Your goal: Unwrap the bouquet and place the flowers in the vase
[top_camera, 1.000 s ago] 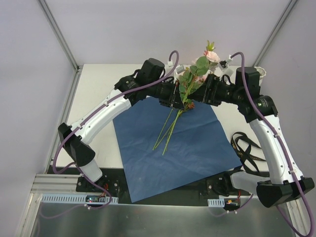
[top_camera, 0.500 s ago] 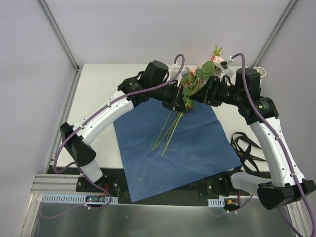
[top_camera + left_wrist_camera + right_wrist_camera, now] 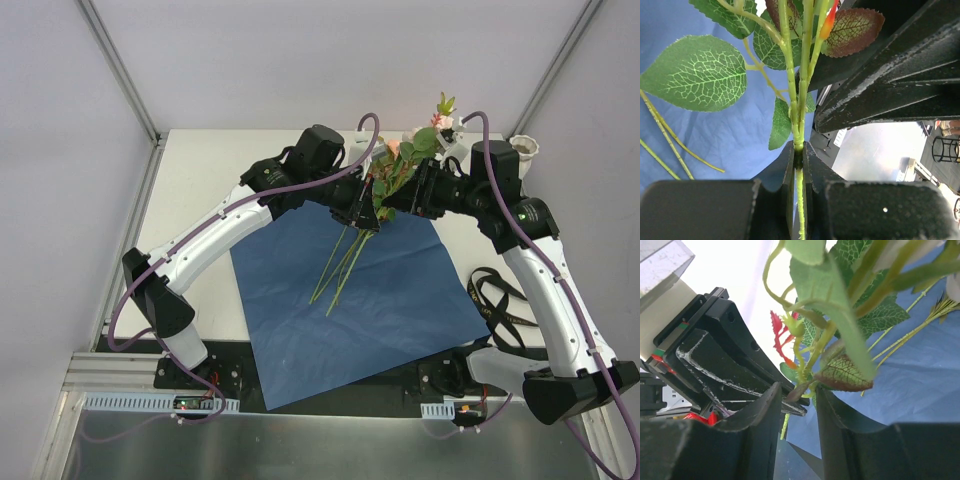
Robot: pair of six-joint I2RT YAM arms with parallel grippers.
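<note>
Flowers: the flowers (image 3: 398, 168), pink and peach blooms with green leaves, are free of their wrapping; one is held up over the middle of the counter (image 3: 200, 190), the others lie on the blue paper sheet.
Long axis: the held stem slants from its loose end low on the near left, above the blue paper sheet (image 3: 370, 300), up to its bloom on the far right.
Left claw: the left claw (image 3: 797, 147) is clamped on a single stem just below its leaves.
Right claw: the right claw (image 3: 796, 390) faces it from the other side. Its jaws stand partly apart, straddling a stem and a reddish leaf, and are not visibly pressing.
Vase: the vase (image 3: 524, 148) shows only its scalloped whitish rim at the far right corner, behind the right arm.
Key relation: the vase lies to the right of both claws and beyond them. The right arm is nearer to it, and the blooms, not the stem ends, point its way.
Judgement: probably a handover, with the stem needing to turn downward before entry.
Also present: the black ribbon (image 3: 500, 300) lies on the counter to the right of the paper.
</note>
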